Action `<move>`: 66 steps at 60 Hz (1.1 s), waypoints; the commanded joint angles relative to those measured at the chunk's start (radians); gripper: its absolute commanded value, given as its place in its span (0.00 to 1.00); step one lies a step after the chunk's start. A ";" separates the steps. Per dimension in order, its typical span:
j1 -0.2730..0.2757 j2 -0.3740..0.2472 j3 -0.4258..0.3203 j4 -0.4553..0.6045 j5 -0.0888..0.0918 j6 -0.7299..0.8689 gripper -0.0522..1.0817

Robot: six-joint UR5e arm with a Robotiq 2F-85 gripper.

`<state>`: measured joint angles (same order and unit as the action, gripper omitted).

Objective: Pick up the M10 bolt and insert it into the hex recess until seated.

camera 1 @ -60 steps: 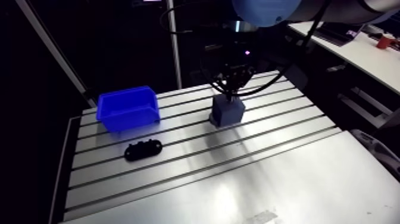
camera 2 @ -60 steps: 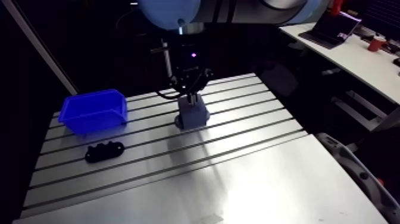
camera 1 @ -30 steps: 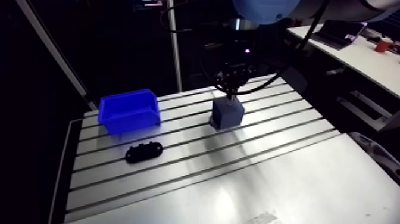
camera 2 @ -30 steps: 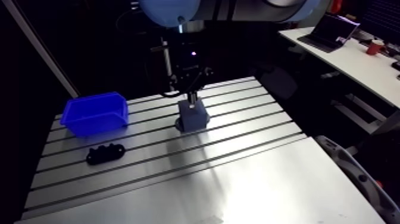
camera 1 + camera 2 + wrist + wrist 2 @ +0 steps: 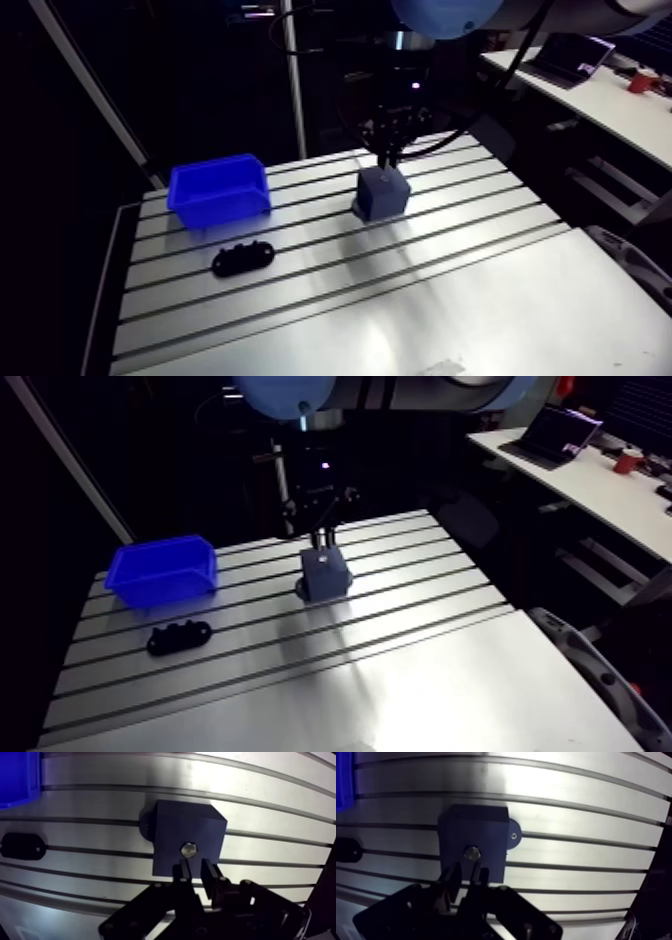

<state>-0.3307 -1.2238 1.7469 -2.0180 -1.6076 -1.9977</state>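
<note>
Our gripper (image 5: 196,870) hangs empty, fingers (image 5: 183,872) narrowly parted; we see the M10 bolt (image 5: 188,849) just ahead of them, head-up in the top of the block (image 5: 170,827), axis vertical; we judge it seated.

Gripper (image 5: 322,529) hangs from dark wrist, directly above blue-grey block (image 5: 325,579). Block stands on slotted table (image 5: 420,661), toward far edge, about mid-width. Small pale spot on block top, the head of the bolt. Blue bin (image 5: 162,571) at far left, well apart from block. Black flat part (image 5: 179,636) lies just nearer than bin, across slot.
</note>
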 commanded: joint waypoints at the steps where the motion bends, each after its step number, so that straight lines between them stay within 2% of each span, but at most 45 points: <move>1: 0.002 -0.026 -0.003 0.010 -0.008 0.004 0.05; 6: 0.002 -0.037 -0.010 0.031 -0.010 0.014 0.05; 16: 0.002 -0.078 -0.069 0.195 -0.015 0.080 0.05; 18: 0.002 -0.078 -0.069 0.195 -0.015 0.080 0.05; 22: 0.005 -0.094 -0.110 0.281 -0.013 0.119 0.05; 33: 0.019 -0.126 -0.205 0.407 -0.009 0.163 0.05; 48: 0.057 -0.158 -0.282 0.513 -0.013 0.190 0.05; 58: 0.102 -0.198 -0.292 0.522 -0.013 0.218 0.05; 66: 0.118 -0.226 -0.299 0.520 -0.012 0.223 0.05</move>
<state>-0.2654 -1.3898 1.4822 -1.5327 -1.6199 -1.8050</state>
